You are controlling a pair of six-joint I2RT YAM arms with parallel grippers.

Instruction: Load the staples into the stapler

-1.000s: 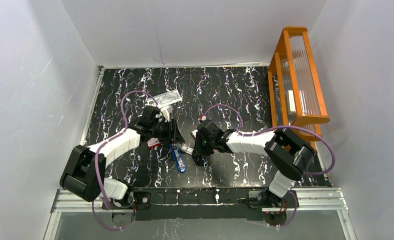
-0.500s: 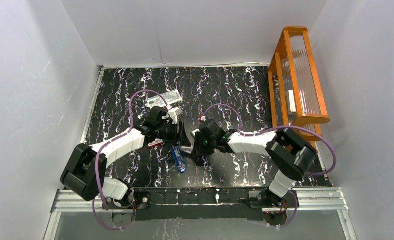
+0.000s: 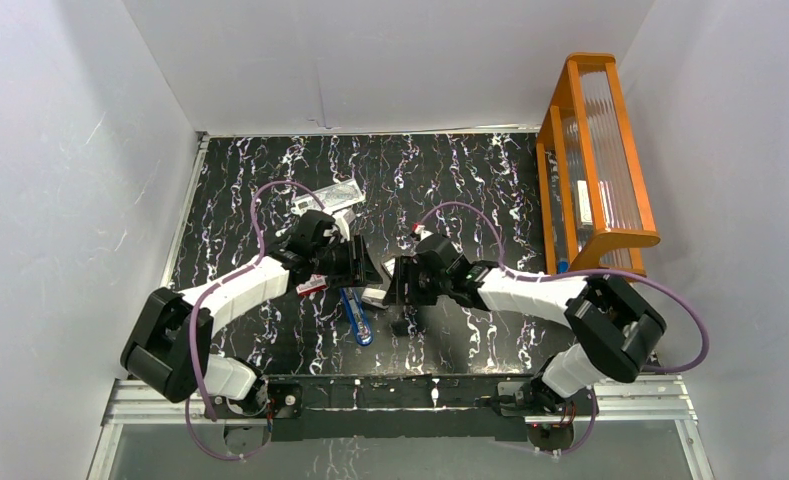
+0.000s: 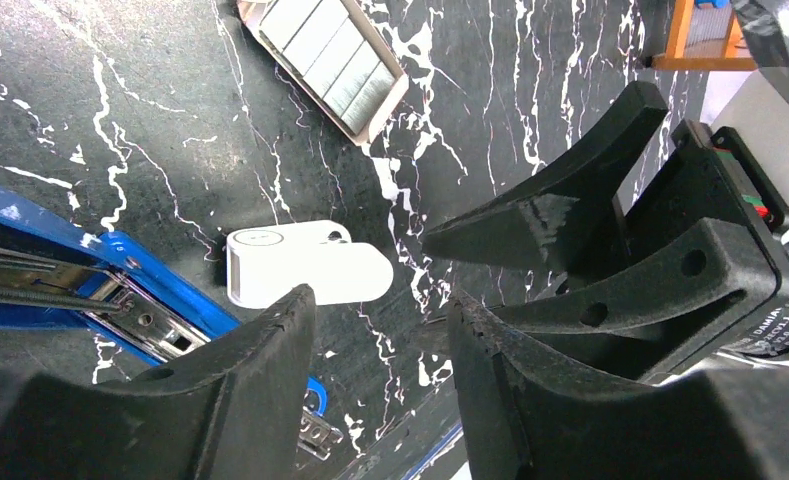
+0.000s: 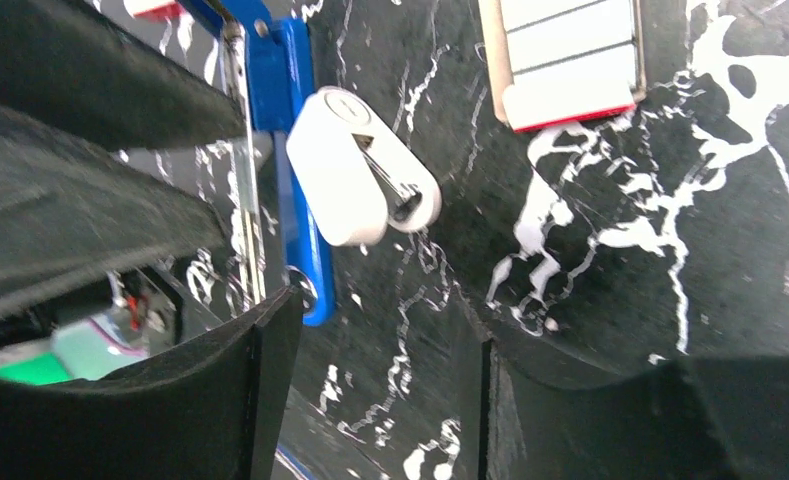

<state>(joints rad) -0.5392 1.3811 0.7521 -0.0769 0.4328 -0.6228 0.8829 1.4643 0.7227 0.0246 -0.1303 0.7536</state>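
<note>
"Blue plastic near the left hand (image 4: 380, 335): is that the stapler (image 4: 175, 305)?"

"Yes. It lies open on the surface (image 4: 530, 90) with its silver rail (image 4: 40, 285) showing, just beside one of that hand's fingers (image 4: 240, 400)."

"Is the hand gripping it?"

"No. The fingers stand spread with nothing between them. A white plastic piece (image 4: 305, 265) lies just beyond their tips, right against the stapler."

"And the right hand (image 5: 385, 335)?"

"Spread too, and empty. It faces the left hand closely, and the same white piece lies ahead of its fingertips."

"Where are the staples (image 4: 320, 50)?"

"Silvery strips, packed in their tray (image 4: 380, 108), farther out beyond the left hand's tips and apart from the stapler. The red sleeve (image 3: 312, 286) lies behind that hand, beside its arm."
</note>
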